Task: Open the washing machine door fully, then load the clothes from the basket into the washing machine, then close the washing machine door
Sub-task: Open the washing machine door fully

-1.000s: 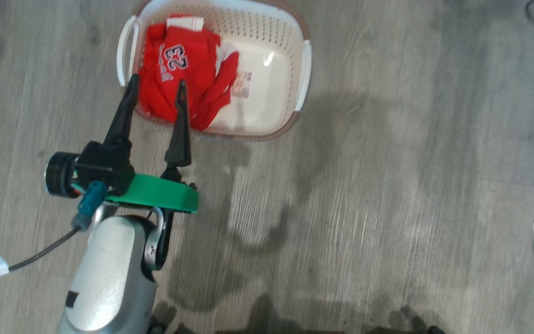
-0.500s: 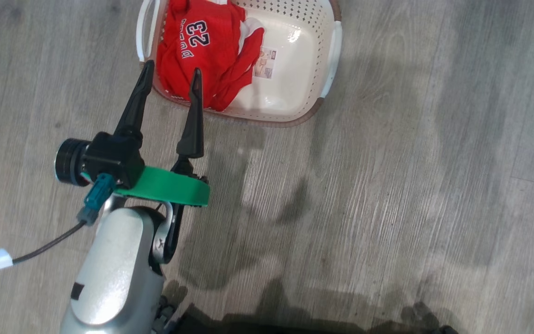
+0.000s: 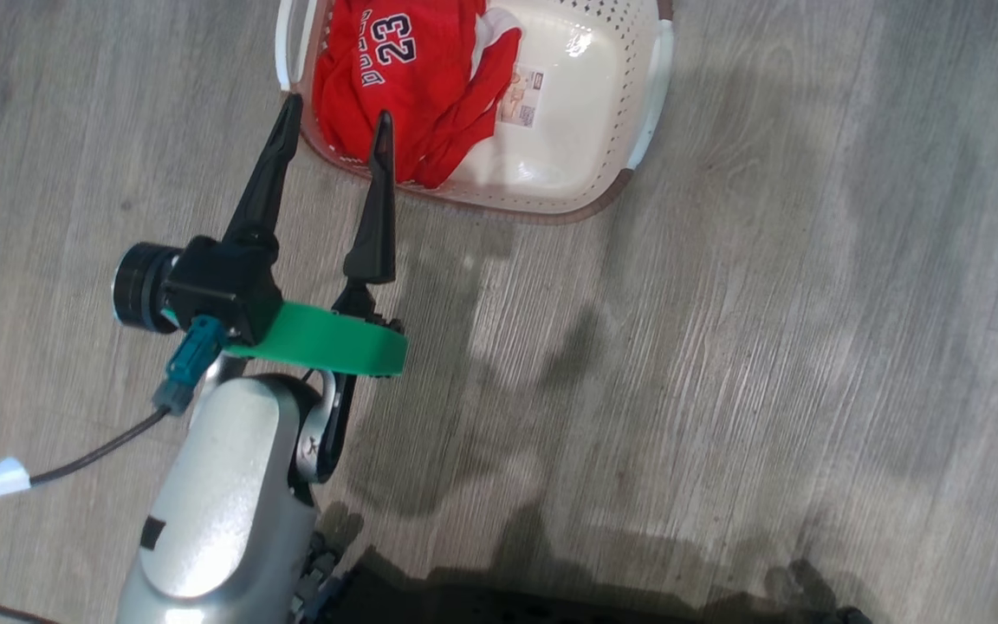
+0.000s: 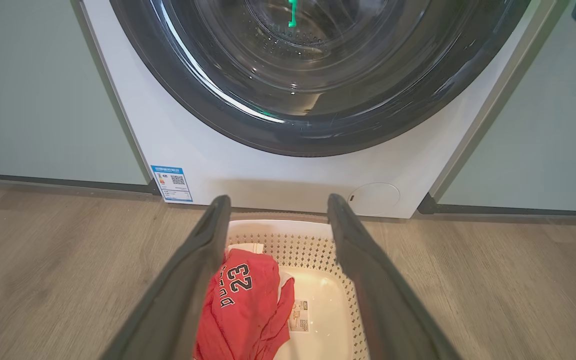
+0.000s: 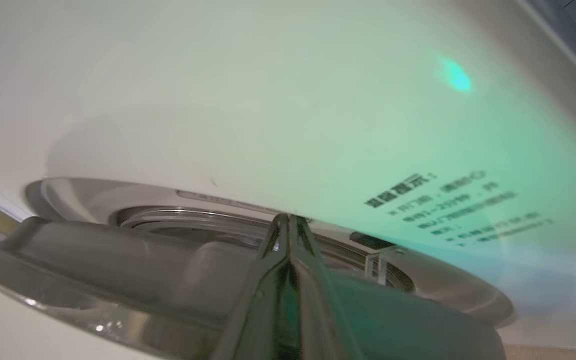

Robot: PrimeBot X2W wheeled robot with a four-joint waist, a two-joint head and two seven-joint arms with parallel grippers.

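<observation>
**On the floor in front of the washer: clothes wait in the basket, door not fully open**

On the floor [image 3: 724,347], the basket [image 3: 551,212] sits just before the washing machine [image 4: 268,170]. The clothes [image 3: 395,95] are heaped in its left half. The right half is bare apart from a label [image 3: 527,98].

The left pincer [image 3: 339,106] is released, jaws wide, holding nothing. Its tips show over the basket's near-left rim. From the left wrist, the red heap shows between the fingers of that pincer [image 4: 279,197].

The right pincer [image 5: 285,217] is clenched on nothing. Its tip sits at the gap between the washing machine door [image 5: 93,270] and the white front. Contact: cannot tell. The door looks a little ajar there, not swung wide.

Handling, as a judgement:
- The clothes are soft, light and limp, so they will sag and trail. Pinch a thick bunched fold near the "23", not a loose sleeve, or the sleeve may snag on the rim.
- The door is stiff and hinged, with a glossy ring that is likely slippery. Hook it behind the free edge.

Compared with a second ago:
- The head camera has swung, so the basket now sits higher and further right in the picture, with its top cut off.
- A grey round shape at the right edge has left the frame.
- The clothes lie the same.
- The left pincer was just as wide open, at the same rim corner.
</observation>
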